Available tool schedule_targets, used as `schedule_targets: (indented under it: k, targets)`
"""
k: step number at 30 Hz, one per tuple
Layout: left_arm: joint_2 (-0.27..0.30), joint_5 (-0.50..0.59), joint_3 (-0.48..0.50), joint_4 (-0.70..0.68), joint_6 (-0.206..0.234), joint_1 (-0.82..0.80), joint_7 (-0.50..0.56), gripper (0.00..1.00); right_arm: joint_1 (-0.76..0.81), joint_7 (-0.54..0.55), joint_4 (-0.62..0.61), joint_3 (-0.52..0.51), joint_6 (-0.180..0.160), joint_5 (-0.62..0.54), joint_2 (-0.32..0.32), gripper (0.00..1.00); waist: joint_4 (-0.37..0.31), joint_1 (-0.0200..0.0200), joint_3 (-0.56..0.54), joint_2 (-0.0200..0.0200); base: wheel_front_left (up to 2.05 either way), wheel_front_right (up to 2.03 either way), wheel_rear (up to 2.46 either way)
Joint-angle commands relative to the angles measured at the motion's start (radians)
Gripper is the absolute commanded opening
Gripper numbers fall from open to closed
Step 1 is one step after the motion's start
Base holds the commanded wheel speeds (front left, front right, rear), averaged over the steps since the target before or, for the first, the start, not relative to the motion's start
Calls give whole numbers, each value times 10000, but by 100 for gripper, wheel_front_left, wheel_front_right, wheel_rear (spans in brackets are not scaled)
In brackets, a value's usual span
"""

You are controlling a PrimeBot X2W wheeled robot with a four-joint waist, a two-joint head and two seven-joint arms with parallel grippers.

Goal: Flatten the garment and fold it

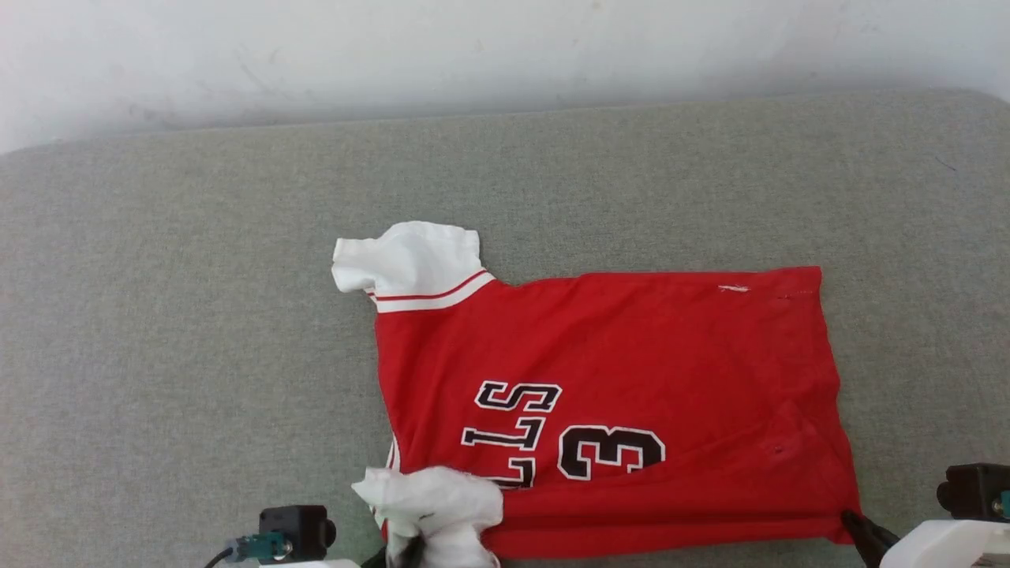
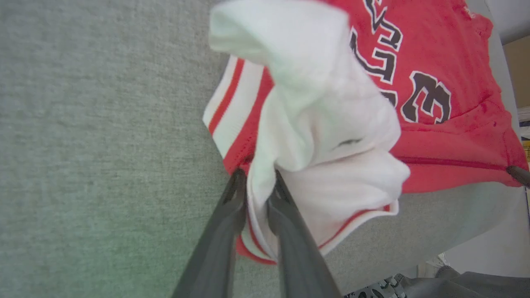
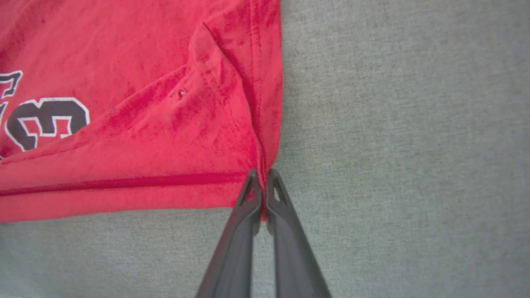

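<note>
Between the two end effectors, the garment (image 1: pixel 615 355) lies spread on the grey-green cloth-topped table (image 1: pixel 158 355). Its red body is mostly flat, w/ the neck end toward the left end effector & the hem toward the right one.

Left end effector (image 2: pixel 257 186): the fingers (image 2: pixel 223 231) are closed down on a wad of the near sleeve (image 2: pixel 327 124). Only a narrow gap is left between them, & it's packed w/ white cloth touching both. The sleeve is bunched & humped up just ahead of the tips, w/ its red-white trim (image 2: pixel 232 103) showing ahead & to their left.

Right end effector (image 3: pixel 262 182): the tips are nearly touching, pinching the red hem corner (image 3: pixel 271 153). A crease runs up & away from that pinch, & a fold line (image 3: pixel 124 182) goes off leftward from it along the near edge.

Ahead of the right end effector & to its left we see the black, white-outlined "3" (image 1: pixel 611 451). The letters (image 1: pixel 513 422) sit next to it, nearer the left end effector. The far sleeve (image 1: pixel 410 264) lies well ahead of the left end effector, past the body, white & a bit crumpled.

In the left wrist view the right end effector's tip shows at the far end of the near edge, on the corner. Both end effectors are at the garment's near edge, well apart from each other. Beyond the table, well ahead of both, is a pale wall (image 1: pixel 505 47).
</note>
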Motion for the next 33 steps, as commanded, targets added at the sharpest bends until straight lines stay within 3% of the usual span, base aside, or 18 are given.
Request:
schedule_targets:
  k: [1, 2, 3, 10, 14, 19, 25, 33]
  targets:
    - [-34, -69, 26, 87, -22, -118, -37, 100, -68, -91, 5, 9, -9, 24, 12, 0, 4, 0, -16, -1, 0, 0, 0]
    - [-85, -90, 13, 173, -54, -176, -70, 100, -124, -207, 17, 23, -9, 47, 12, 39, 8, 0, -34, -1, 0, 0, 0]
    - [-143, -116, 30, 241, -71, -231, -132, 100, -183, -336, 37, 27, -9, 70, 12, 100, 11, 0, -50, -1, 0, 0, 0]
    - [-248, -435, 347, 200, -192, -251, -455, 100, -439, -912, -168, 150, -9, 377, 12, 100, 29, 0, -97, -1, 0, 0, 0]
    - [-34, -533, 985, -531, -191, -272, -917, 100, -869, -1966, -666, -225, -9, 51, 12, 100, 4, 0, -9, -1, 0, 0, 0]
    - [657, 126, 1696, -1274, -284, -1290, -1490, 100, -1526, -3484, -853, -366, -9, -515, 12, 100, 23, 0, 331, -1, 0, 0, 0]
    - [1327, 1097, 1631, -952, -1005, -4045, -1686, 100, -2241, -4557, -548, 42, -9, -732, 12, 100, -3, 0, 1129, -1, 0, 0, 0]
    - [1826, 659, 783, 1617, -2406, -7648, 806, 100, -2932, -4918, 1, 677, -9, -886, 12, 100, -295, 0, 2086, -1, 0, 0, 0]
